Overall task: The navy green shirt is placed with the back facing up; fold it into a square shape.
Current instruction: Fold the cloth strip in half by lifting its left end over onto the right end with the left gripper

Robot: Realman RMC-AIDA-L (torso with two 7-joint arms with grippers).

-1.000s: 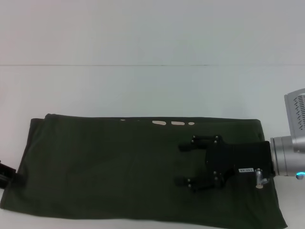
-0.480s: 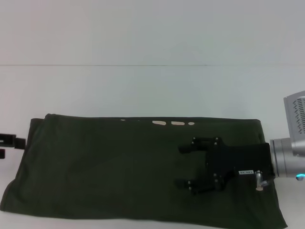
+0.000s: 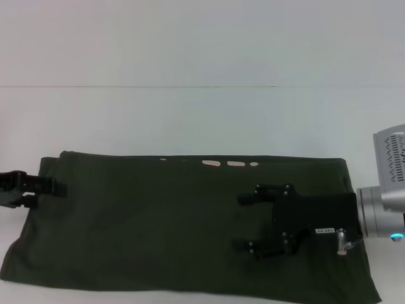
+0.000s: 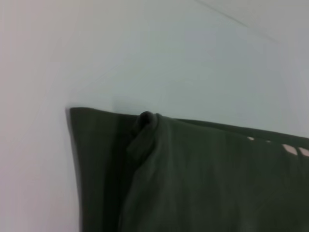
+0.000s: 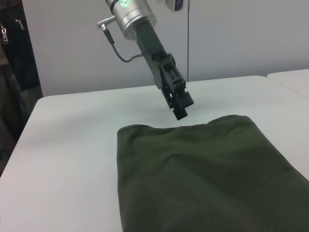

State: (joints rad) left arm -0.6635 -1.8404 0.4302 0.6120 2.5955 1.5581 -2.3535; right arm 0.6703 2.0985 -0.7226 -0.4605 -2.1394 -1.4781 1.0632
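Left end effector has advanced over the navy green shirt's left edge; fingers open. Right end effector hovers spread above the shirt's right half on the bench.

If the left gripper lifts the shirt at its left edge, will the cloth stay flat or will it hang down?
The navy green shirt would probably hang down: it is soft cloth, already bunched into a small fold in the left wrist view. It lies in folded layers, so they may slide apart. The left gripper is at that edge; the right gripper, open, is over the other half.
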